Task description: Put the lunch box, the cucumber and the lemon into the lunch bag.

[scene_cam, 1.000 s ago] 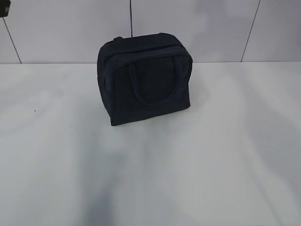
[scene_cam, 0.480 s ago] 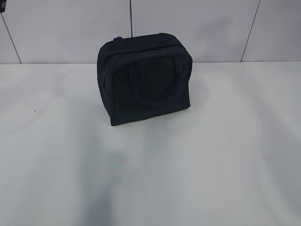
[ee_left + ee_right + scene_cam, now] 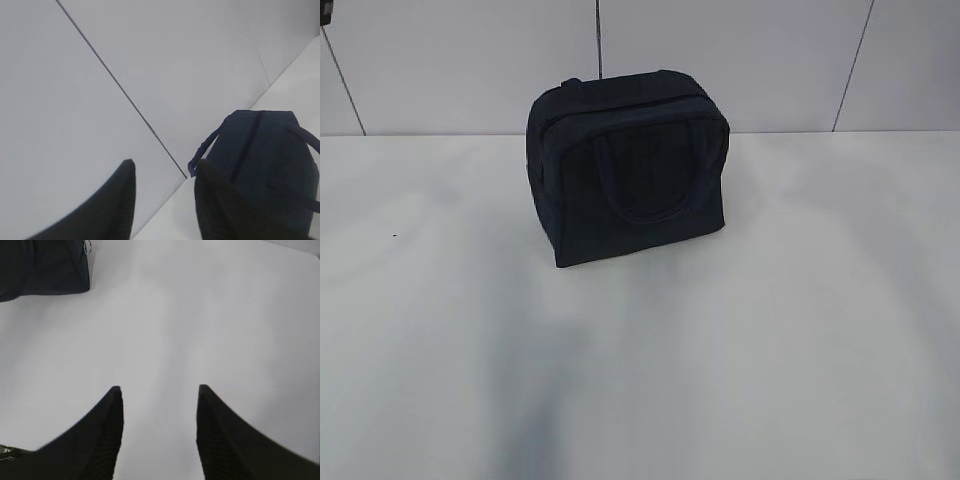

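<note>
**Bag shut on the table, both my grippers empty**

The bag (image 3: pixel 628 168) stood upright on the white table (image 3: pixel 770 330), toward its far edge, close to the tiled wall (image 3: pixel 740 60) behind it. In the exterior view it looked boxy and dark navy, one loop handle (image 3: pixel 645 178) lying flat against the side facing the camera. The zipper line along its top edge looked closed, though the fabric was too dark for me to be sure along its whole length. Neither of my arms showed in that view.

My left gripper (image 3: pixel 165 172) was held up beside the bag, its two dark fingers parted with nothing between them. Past my right-hand finger (image 3: pixel 220 205) I saw the bag's top (image 3: pixel 262 150) from above, with the zipper seam running along its middle and a handle looping out on each side. Behind the bag the wall filled most of that view, a thin dark joint crossing it at a slant.

My right gripper (image 3: pixel 159 390) hung over bare table, well apart from the bag, fingers likewise spread and holding nothing. Only a corner of the bag (image 3: pixel 45 267) reached into the top left of that view, with a small metal ring pull (image 3: pixel 88 247) hanging at its edge.

I could see no box, cucumber or lemon in any view.
</note>
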Robot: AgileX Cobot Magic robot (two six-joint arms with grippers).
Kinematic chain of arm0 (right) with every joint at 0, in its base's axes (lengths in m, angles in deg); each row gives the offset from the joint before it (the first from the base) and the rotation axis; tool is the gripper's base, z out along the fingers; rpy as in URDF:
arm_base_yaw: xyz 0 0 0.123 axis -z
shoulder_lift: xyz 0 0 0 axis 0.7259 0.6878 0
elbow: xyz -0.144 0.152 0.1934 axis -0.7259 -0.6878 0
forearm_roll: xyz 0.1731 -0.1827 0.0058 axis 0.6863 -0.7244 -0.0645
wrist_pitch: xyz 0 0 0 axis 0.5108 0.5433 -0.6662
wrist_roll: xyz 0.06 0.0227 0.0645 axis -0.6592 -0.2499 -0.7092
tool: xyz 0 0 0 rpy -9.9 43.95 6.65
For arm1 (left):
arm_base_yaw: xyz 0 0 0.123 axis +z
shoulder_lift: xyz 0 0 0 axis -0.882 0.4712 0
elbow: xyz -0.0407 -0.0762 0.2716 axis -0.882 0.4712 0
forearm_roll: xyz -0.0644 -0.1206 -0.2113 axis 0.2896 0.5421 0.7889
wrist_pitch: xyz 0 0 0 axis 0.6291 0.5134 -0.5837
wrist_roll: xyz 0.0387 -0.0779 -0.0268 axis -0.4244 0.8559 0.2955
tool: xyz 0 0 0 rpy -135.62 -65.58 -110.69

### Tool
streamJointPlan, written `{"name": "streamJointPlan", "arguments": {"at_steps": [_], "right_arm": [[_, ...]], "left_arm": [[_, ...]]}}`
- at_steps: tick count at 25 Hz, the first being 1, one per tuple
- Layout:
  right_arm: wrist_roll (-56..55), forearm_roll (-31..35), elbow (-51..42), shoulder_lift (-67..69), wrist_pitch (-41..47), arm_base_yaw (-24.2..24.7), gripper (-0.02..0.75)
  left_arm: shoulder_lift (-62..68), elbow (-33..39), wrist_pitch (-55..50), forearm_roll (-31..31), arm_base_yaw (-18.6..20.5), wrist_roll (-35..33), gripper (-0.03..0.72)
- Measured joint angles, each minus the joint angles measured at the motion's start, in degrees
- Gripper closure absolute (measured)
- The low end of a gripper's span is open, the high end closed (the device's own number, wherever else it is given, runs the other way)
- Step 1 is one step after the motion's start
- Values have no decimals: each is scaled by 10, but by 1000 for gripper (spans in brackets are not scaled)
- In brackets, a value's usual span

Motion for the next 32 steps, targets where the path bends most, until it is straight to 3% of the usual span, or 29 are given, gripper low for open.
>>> {"name": "streamJointPlan", "arguments": {"at_steps": [10, 18, 26, 32], "right_arm": [[-30, 1, -175, -201, -25, 0, 374], [-73, 29, -279, -308, -61, 0, 286], [-76, 41, -416, -429, -129, 0, 280], [-78, 41, -492, -507, -132, 0, 280]], "left_arm": [[0, 0, 0, 16, 0, 0, 399], [0, 0, 0, 21, 0, 0, 399], [0, 0, 0, 21, 0, 0, 399], [0, 0, 0, 21, 0, 0, 399]]}}
